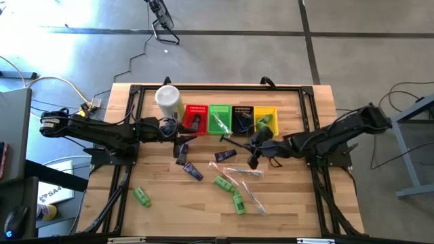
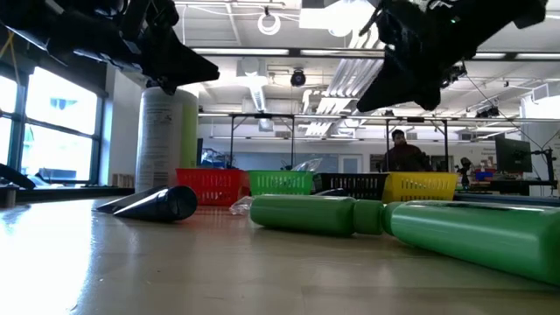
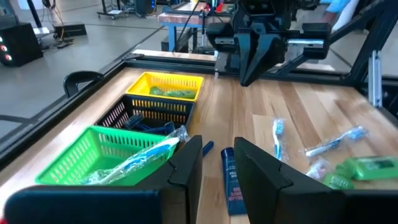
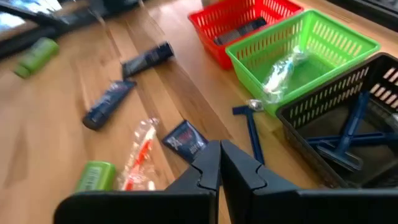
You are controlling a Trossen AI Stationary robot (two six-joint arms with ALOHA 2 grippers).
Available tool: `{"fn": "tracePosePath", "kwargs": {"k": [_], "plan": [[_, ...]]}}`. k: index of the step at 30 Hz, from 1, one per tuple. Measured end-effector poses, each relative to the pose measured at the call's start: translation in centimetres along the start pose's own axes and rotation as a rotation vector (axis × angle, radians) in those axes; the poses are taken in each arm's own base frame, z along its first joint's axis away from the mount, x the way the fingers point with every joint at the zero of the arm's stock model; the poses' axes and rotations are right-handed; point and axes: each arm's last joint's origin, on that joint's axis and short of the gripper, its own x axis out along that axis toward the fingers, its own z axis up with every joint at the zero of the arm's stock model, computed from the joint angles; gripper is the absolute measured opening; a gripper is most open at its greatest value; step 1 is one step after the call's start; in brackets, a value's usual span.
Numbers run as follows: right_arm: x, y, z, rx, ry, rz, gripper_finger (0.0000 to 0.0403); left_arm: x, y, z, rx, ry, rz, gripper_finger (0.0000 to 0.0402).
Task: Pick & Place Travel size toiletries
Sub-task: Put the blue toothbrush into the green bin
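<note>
I'm working in a robotics lab or workshop: wooden bench (image 1: 298, 203) on polished concrete floor (image 1: 271, 41), cables (image 1: 41, 81) trailing off it. Beyond are exposed ceiling ducts (image 2: 262, 83), more workstations, monitors (image 2: 512, 156), a seated person (image 2: 402, 153).

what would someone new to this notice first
A row of four small baskets, red, green, black and yellow, lines the table's far side beside a tall white canister. In front of them, green bottles, dark tubes and wrapped toothbrushes lie scattered. The left gripper and the shut right gripper hover over the mess.
</note>
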Motion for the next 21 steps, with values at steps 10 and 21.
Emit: {"fn": "tracePosePath", "kwargs": {"k": [10, 21], "plan": [[2.2, 1.1, -0.2, 0.017, 0.065, -0.091, 0.0003, 0.0, 0.0, -0.2, 0.017, 0.023, 0.002, 0.0088], [3.8, 1.3, -1.8, 0.063, 0.121, -0.121, 0.0003, 0.1, 0.0, -0.4, -0.004, 0.032, 0.002, 0.0088]]}}
